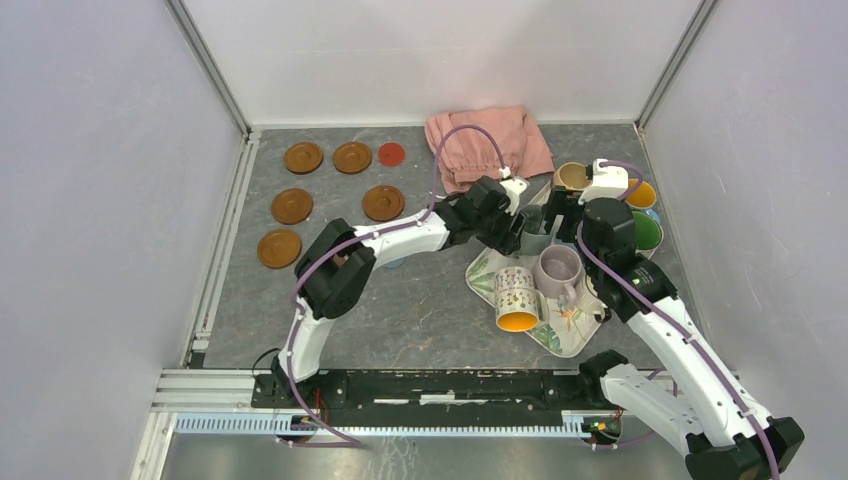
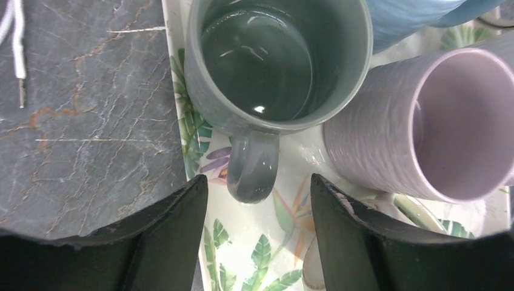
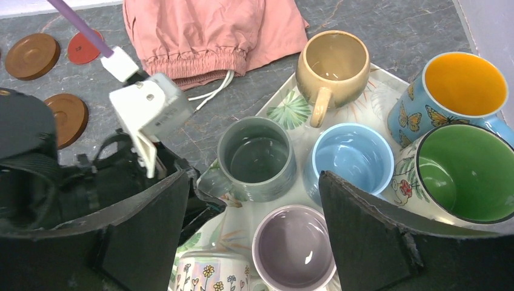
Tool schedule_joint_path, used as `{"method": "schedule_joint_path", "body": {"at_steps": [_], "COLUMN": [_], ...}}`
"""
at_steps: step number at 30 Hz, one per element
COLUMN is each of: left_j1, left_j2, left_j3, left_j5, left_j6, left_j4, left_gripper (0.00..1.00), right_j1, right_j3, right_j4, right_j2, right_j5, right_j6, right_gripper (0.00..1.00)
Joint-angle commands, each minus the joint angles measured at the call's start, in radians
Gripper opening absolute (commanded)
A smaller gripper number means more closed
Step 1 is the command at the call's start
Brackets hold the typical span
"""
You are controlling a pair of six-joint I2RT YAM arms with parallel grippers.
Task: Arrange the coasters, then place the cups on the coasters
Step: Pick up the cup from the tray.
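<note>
Coasters first: five round brown wood-look coasters [image 1: 292, 205] lie at the far left of the grey marble-pattern worktop [image 1: 430, 310]. One small round red coaster [image 1: 391, 154] ends the back row, and there's not a cup on any of them. The cups are all over on the right, crowded at the leaf-patterned tray [image 1: 565, 338].

Left claw [image 2: 259, 182] is down at the tray's left edge with its fingers apart. It straddles the handle of the upright grey-green ceramic mug [image 2: 273, 60], and a gap shows on each side, so there's no pinch on it. Just beside that mug stand the ribbed lilac mug [image 2: 376, 145] and the light blue mug [image 3: 354, 154].

Right claw [image 3: 253, 176] hangs above the cluster, spread wide, holding nothing. The beige mug [image 3: 333, 63] stands at the tray's far corner. On the right are the butterfly-print mug with the orange inside [image 3: 463, 82] and the flower-print mug with the green inside [image 3: 463, 170].

A cream floral mug [image 1: 518, 300] lies on its side at the tray's near left, its orange inside facing the arms. A crumpled pink cloth [image 1: 490, 140] sits beyond the tray by the back wall.
</note>
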Motion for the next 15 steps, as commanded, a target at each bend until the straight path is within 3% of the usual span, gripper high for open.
{"method": "schedule_joint_path", "body": {"at_steps": [1, 15], "left_j1": [-0.009, -0.026], "left_j2": [0.05, 0.144], "left_j3": [0.063, 0.139], "left_j5": [-0.039, -0.078], "left_j6": [0.066, 0.143], "left_j4": [-0.01, -0.021], "left_gripper": [0.68, 0.49], "right_j1": [0.003, 0.003], "right_j3": [0.009, -0.001], "right_j4": [0.002, -0.018], "right_j2": [-0.02, -0.047], "right_j5": [0.011, 0.004], "right_j6": [-0.019, -0.029], "right_gripper": [0.86, 0.87]}}
